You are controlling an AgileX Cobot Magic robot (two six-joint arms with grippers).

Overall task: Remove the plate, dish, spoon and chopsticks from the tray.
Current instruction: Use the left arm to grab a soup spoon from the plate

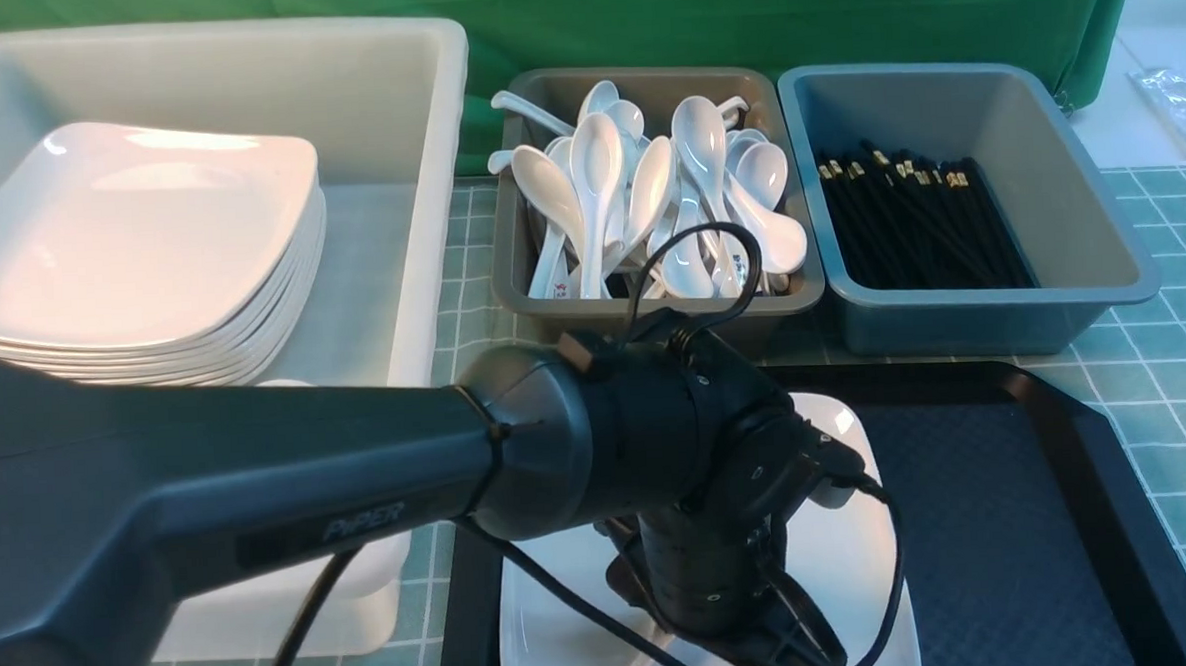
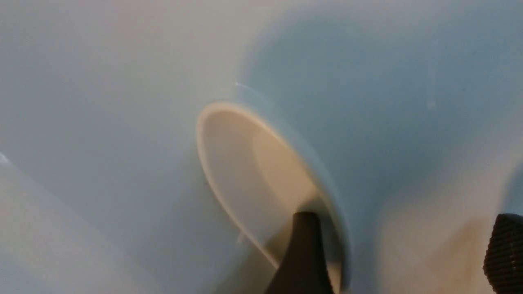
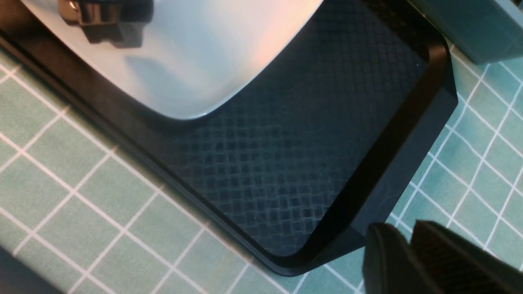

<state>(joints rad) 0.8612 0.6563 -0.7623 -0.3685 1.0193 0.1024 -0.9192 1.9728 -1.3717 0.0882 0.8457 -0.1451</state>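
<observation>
The white plate [image 1: 844, 572] lies on the left part of the black tray [image 1: 1011, 515]. My left arm's wrist [image 1: 702, 528] points down over it, hiding most of it. In the blurred left wrist view, the left gripper [image 2: 406, 228] is open just above the plate [image 2: 102, 122]. One finger [image 2: 306, 249] is over a small white oval-rimmed piece [image 2: 249, 171]; I cannot tell whether it is the dish or the spoon. The right gripper [image 3: 402, 232] is slightly open and empty over the cloth, beside a corner of the tray [image 3: 286, 163]. The plate [image 3: 196, 61] shows there too. No chopsticks show on the tray.
Left of the tray stands a white tub [image 1: 394, 131] with stacked plates [image 1: 129, 243], and behind the tray a grey tub of white spoons [image 1: 647, 190] and a blue-grey tub of black chopsticks [image 1: 908, 219]. Green checked cloth [image 1: 1176, 398] covers the table.
</observation>
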